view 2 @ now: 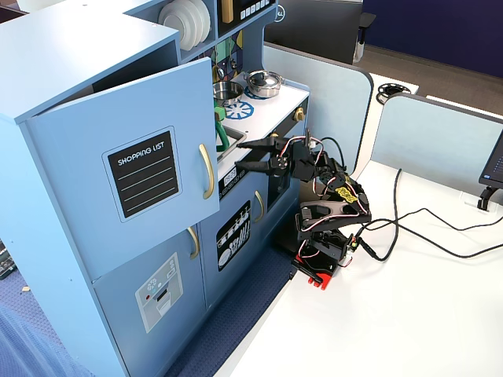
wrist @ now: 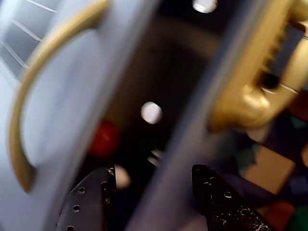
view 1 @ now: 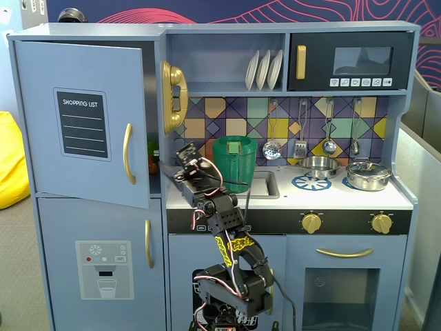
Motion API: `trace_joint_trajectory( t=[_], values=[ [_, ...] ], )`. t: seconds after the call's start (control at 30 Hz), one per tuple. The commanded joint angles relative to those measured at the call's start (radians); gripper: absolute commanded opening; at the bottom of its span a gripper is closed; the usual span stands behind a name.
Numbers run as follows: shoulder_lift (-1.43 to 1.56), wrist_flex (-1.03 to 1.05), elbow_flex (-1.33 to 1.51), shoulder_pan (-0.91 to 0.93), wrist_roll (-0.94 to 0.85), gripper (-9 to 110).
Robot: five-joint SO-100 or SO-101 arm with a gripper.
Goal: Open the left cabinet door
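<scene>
The left cabinet door (view 1: 41, 138), light blue with a black "SHOPPING LIST" panel (view 1: 81, 124) and a curved gold handle (view 1: 127, 153), stands ajar, its free edge swung out from the cabinet. It also shows in another fixed view (view 2: 78, 157), with its handle (view 2: 206, 171). My gripper (view 1: 180, 165) is open and empty at the door's free edge, just right of the handle; it points at the gap (view 2: 240, 155). In the wrist view the gripper (wrist: 154, 175) faces the dark opening, with the blurred door (wrist: 62, 96) and handle (wrist: 29, 96) on the left.
A gold toy phone (view 1: 173, 96) hangs right of the opening and fills the wrist view's right side (wrist: 250, 96). A red object (wrist: 103, 139) sits inside. A green pitcher (view 1: 234, 162) stands in the sink. The dispenser door (view 1: 103, 269) is shut below. Cables (view 2: 424, 228) cross the white table.
</scene>
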Motion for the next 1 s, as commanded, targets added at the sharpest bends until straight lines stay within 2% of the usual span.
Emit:
trace_joint_trajectory(
  t=[0.0,0.13,0.27,0.8,0.9,0.97],
  values=[
    [-0.080,-0.002,-0.069,0.104,0.034,11],
    [-0.227,-0.064,-0.137,0.106,0.032,12],
    [-0.359,-0.193,-0.181,0.028,0.002,11],
    [-0.529,-0.321,-0.281,-0.526,-0.183,8],
    [-0.529,-0.342,-0.267,-0.532,-0.215,6],
    [-0.508,-0.344,-0.245,-0.465,-0.184,6]
  ],
)
